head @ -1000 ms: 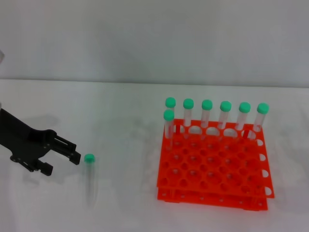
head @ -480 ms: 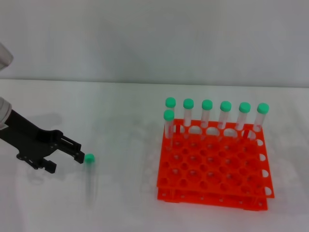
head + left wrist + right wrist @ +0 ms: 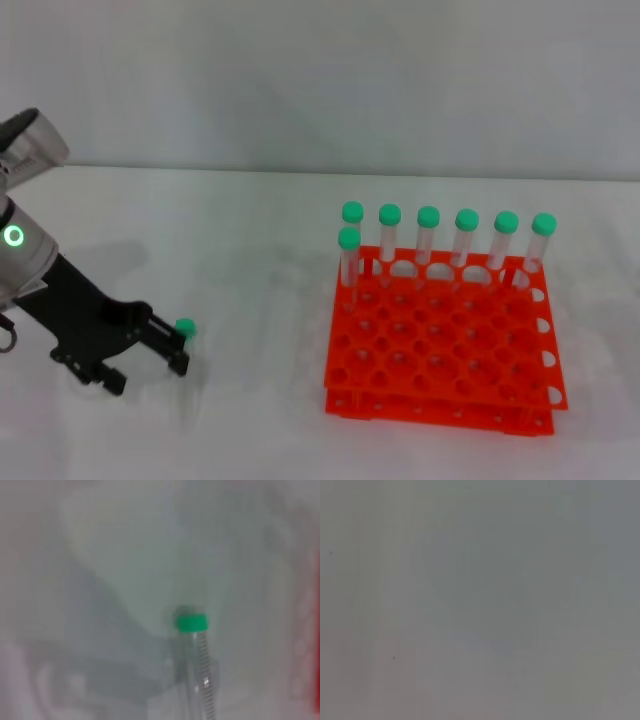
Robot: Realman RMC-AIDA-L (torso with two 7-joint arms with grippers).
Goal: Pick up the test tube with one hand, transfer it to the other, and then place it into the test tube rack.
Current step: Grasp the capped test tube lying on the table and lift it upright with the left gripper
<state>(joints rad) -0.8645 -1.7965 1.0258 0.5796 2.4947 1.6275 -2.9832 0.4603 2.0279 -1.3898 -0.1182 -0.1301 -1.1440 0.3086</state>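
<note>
1. White table (image 3: 250,230): bears all items.
2. Test tube rack (image 3: 440,345): orange, at 3 o'clock of the table, seven capped tubes along its far rows.
3. Left gripper (image 3: 150,362): at 9 o'clock, low over the table, jaws spread apart, grasping nothing, upper fingertip just beside the cap.
4. Test tube (image 3: 186,352): lying on the table, green cap at 12 o'clock.
</note>
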